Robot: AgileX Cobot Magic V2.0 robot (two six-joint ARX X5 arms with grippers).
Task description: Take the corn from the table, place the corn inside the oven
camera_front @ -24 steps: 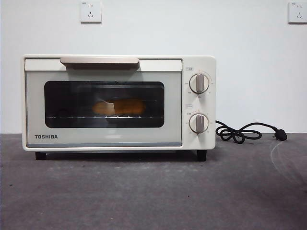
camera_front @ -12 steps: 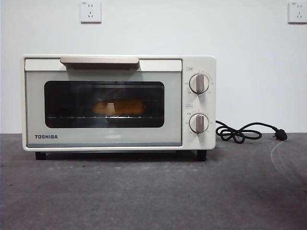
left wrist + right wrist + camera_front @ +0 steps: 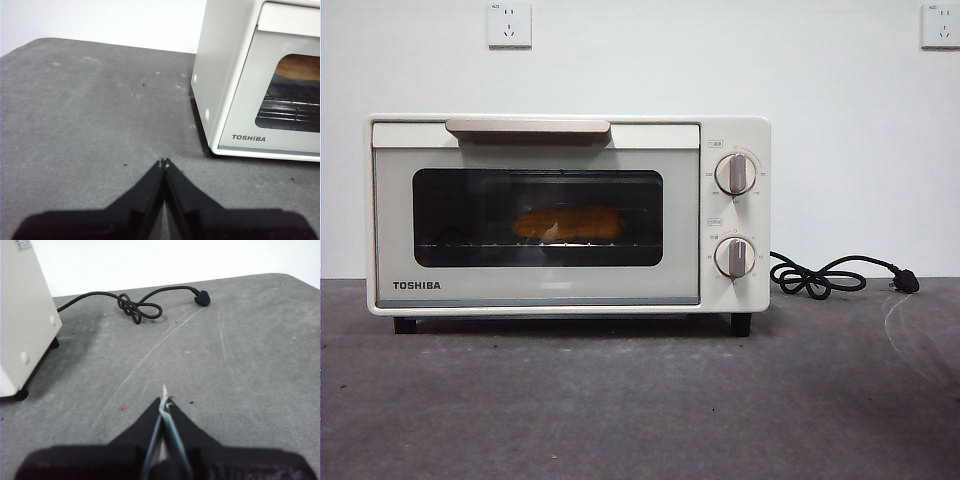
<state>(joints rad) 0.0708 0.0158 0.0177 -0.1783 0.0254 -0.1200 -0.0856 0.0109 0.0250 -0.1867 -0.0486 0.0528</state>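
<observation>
Corn (image 3: 568, 223) lies on the rack inside the shut oven (image 3: 567, 213), orange and dim behind dark glass, its ends hard to make out. Bare worktop (image 3: 640, 400) spreads wide in front. Black cord (image 3: 825, 275) coils beside. Left gripper (image 3: 164, 162) and right gripper (image 3: 165, 401) hover clenched, empty.

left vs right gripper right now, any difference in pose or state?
The left gripper hovers over the table off the oven's TOSHIBA-badged door corner; the right gripper is off the oven's other side, facing the black cord. A thin pale sliver shows between the right gripper's tips; the left's tips show none. Shared: both have jaws closed, hold nothing, and neither touches the oven.
</observation>
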